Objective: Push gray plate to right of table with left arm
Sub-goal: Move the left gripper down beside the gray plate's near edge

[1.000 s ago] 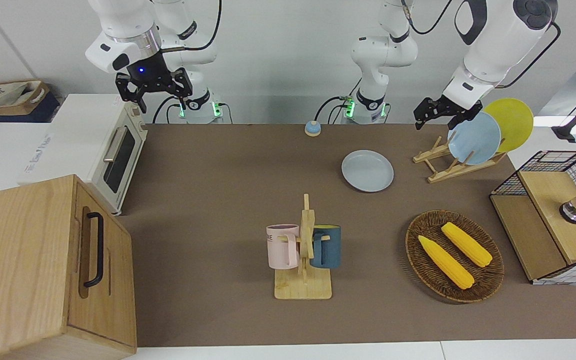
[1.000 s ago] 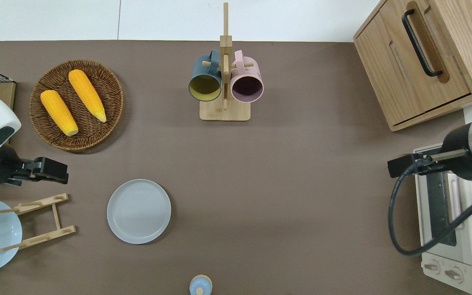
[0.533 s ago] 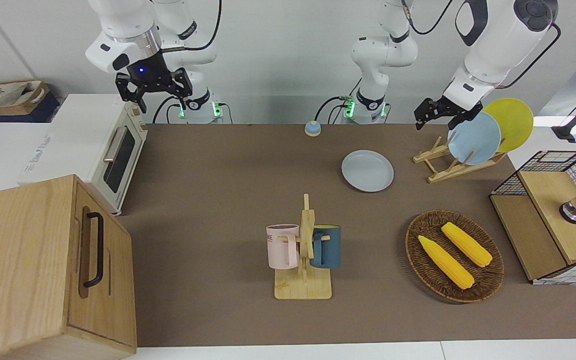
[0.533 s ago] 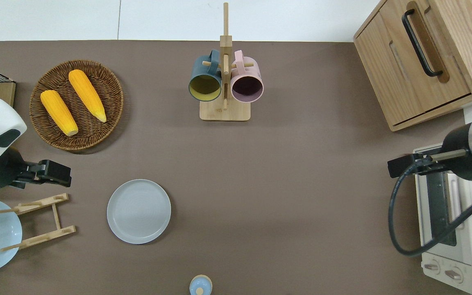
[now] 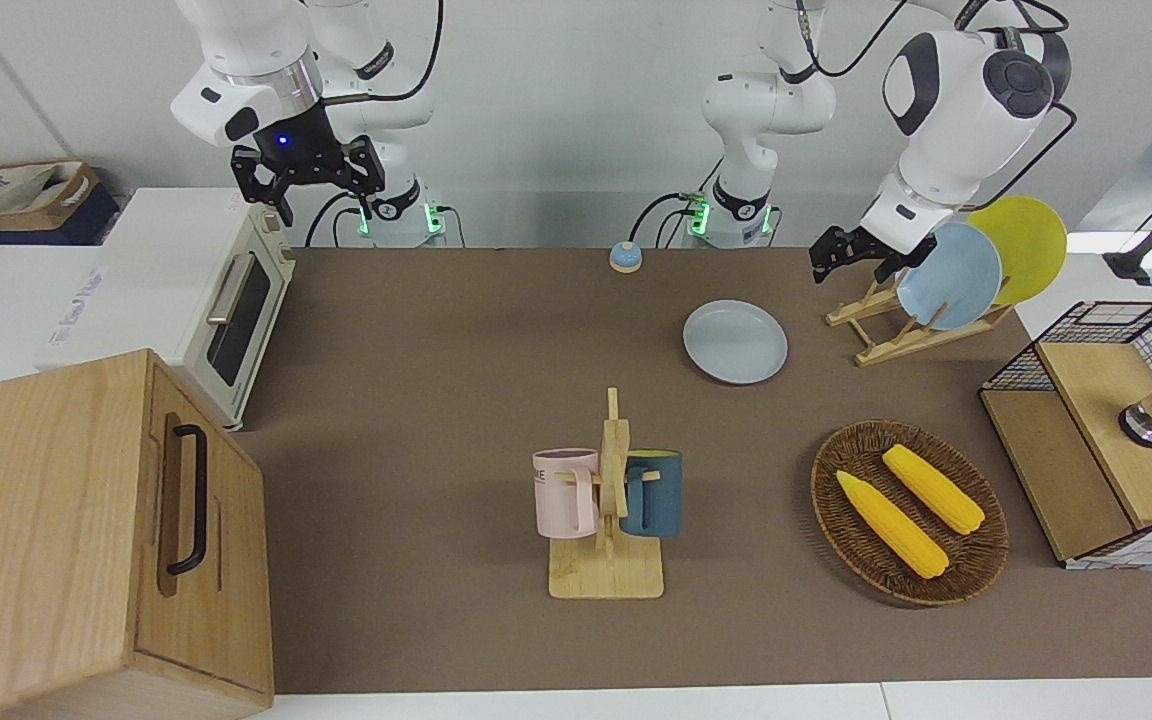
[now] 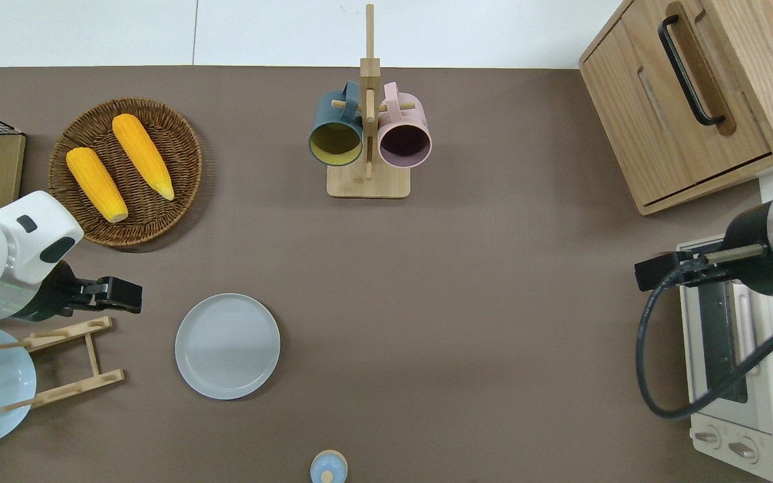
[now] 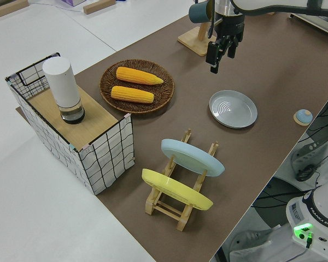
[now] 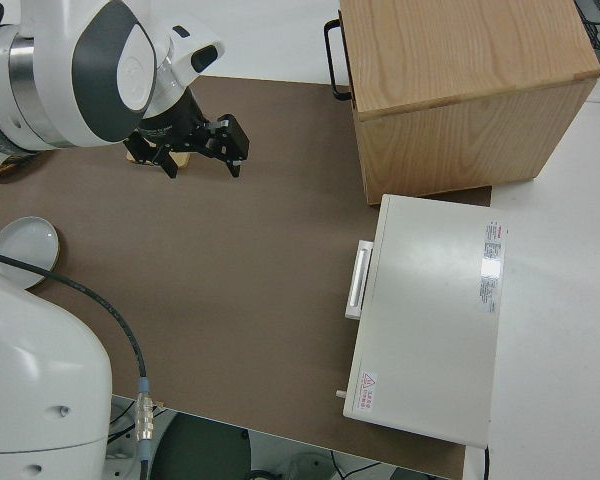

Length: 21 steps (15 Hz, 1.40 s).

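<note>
The gray plate (image 5: 735,341) lies flat on the table's brown mat (image 5: 456,400), between the small bell and the mug stand; it also shows in the overhead view (image 6: 227,346) and the left side view (image 7: 233,108). My left gripper (image 5: 848,265) is open and empty. It hangs in the air over the mat by the wooden dish rack's end, beside the plate toward the left arm's end of the table, apart from it (image 6: 121,297) (image 7: 221,59). My right arm is parked, its gripper (image 5: 321,195) open and empty.
A wooden dish rack (image 6: 86,331) holds a sky-blue plate (image 5: 948,277) and a yellow plate (image 5: 1026,245). A wicker basket with two corn cobs (image 6: 125,171), a mug stand (image 6: 368,137), a bell (image 6: 328,467), a toaster oven (image 5: 226,300), a wooden cabinet (image 5: 86,540) and a wire crate (image 5: 1106,430) stand around.
My left gripper has moved somewhat lower beside the dish rack. The plate and the right arm have not moved.
</note>
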Motion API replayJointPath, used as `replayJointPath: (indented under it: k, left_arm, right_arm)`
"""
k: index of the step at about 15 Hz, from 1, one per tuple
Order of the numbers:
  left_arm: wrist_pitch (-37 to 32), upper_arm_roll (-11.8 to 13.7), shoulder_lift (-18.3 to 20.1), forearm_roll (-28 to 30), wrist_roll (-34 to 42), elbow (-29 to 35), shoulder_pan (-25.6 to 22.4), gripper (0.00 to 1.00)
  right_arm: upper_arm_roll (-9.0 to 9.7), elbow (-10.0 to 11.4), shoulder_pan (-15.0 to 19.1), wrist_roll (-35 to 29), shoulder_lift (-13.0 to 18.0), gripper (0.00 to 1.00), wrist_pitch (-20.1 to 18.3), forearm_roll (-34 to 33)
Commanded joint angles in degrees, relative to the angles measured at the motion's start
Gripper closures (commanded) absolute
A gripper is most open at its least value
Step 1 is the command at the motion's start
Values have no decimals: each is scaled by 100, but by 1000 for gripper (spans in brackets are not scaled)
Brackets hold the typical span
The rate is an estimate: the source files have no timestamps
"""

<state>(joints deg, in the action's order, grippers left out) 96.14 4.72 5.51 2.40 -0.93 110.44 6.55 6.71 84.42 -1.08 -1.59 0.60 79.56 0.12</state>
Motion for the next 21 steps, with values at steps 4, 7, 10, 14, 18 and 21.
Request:
replayJointPath:
  k: [4, 7, 10, 14, 18, 21]
  left_arm:
    - [1467, 20, 661, -99, -48, 1592, 65, 2]
    - [2125, 20, 767, -99, -57, 2146, 65, 2]
    - [2689, 20, 777, -99, -241, 2525, 57, 2]
    - [3349, -339, 750, -99, -364, 2982, -189, 2]
    - [3850, -533, 680, -99, -672, 3290, -172, 2]
    - [4105, -533, 662, -99, -812, 3422, -110, 2]
  right_arm:
    - [85, -22, 117, -8, 36, 17, -73, 59]
    - [85, -22, 117, -8, 36, 17, -73, 59]
    - [85, -22, 117, 1, 36, 17, -73, 59]
    - [85, -22, 117, 1, 36, 17, -81, 59]
    - [77, -22, 117, -8, 36, 17, -73, 59]
    - [85, -22, 117, 1, 36, 17, -73, 59]
